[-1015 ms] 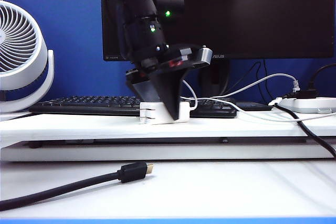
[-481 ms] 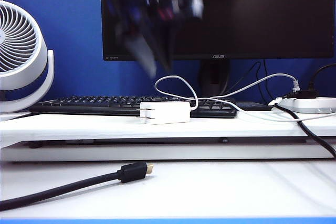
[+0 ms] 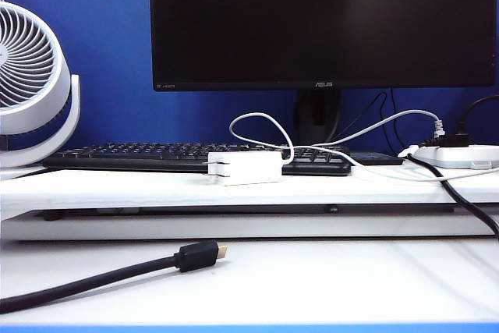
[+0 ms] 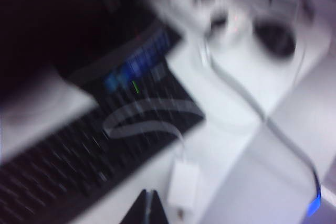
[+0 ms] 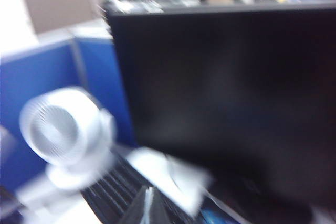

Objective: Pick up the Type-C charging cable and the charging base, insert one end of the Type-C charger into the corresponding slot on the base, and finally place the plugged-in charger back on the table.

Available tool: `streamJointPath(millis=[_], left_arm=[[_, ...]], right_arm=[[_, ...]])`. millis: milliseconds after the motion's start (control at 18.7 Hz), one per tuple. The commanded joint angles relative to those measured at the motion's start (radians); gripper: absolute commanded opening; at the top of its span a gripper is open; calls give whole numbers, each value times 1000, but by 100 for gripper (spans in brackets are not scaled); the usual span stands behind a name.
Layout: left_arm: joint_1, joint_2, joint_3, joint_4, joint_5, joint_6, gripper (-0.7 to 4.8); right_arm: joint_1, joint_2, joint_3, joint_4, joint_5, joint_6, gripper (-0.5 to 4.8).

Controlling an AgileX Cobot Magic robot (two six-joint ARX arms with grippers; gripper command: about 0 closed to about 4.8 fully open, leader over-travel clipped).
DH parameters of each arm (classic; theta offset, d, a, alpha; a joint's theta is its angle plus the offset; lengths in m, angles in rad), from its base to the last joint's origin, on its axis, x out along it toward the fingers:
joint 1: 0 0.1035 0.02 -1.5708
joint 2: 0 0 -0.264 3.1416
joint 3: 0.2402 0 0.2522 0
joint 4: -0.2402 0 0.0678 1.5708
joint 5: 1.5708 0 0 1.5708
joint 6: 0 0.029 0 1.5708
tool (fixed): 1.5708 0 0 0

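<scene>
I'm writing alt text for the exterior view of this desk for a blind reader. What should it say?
A small white charging base sits on a raised white shelf before a black keyboard, a thin white cable looping up behind it. A dark monitor stands behind, a white fan at left, a black gold-tipped cable in front. No robot arm is visible.

ASUS logo on monitor (image 3: 323, 25) bezel, small unreadable mark bottom-left

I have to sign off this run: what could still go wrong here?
The charging base lies on the raised shelf of the table close to its front edge, and the Type-C charging cable loops upward from it; a tug might drag it off. Both views are blurred, the left claw and right claw shut and empty.
</scene>
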Motion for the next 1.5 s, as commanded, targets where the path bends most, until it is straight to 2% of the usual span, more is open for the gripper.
streamJointPath(millis=[53,107,320,481,641,801,1015,1229,1335,1389,1496], left_arm=[[-2,-151,5,73,-10,4,-5],[-1,-206,5,84,-10,4,-5],[-1,-458,5,48,-10,0,-5],[-1,-568,5,-21,-13,-43,-5],[-1,-635,5,-142,-13,-67,-5],[-1,-651,5,-163,7,-67,-5],[-1,-651,5,-163,6,-67,-5],[-1,-650,-3,-161,7,-66,-5],[-1,-650,-111,-68,39,-63,-5],[-1,-650,-260,101,105,-65,-5],[-1,-650,-446,291,156,-79,-5]], right_arm=[[28,-127,-156,-26,146,-31,-6],[34,-192,-255,8,178,-31,-6],[31,-609,-939,426,180,-31,-6],[31,-753,-1243,501,200,-29,-6],[31,-805,-1447,505,344,-20,-6],[31,-803,-1526,505,407,21,-6],[31,-804,-1639,507,407,52,-6],[31,-804,-1650,485,405,52,-5],[32,-804,-1650,488,380,58,-5],[32,-804,-1650,488,379,58,-5],[32,-804,-1650,488,379,58,-5]])
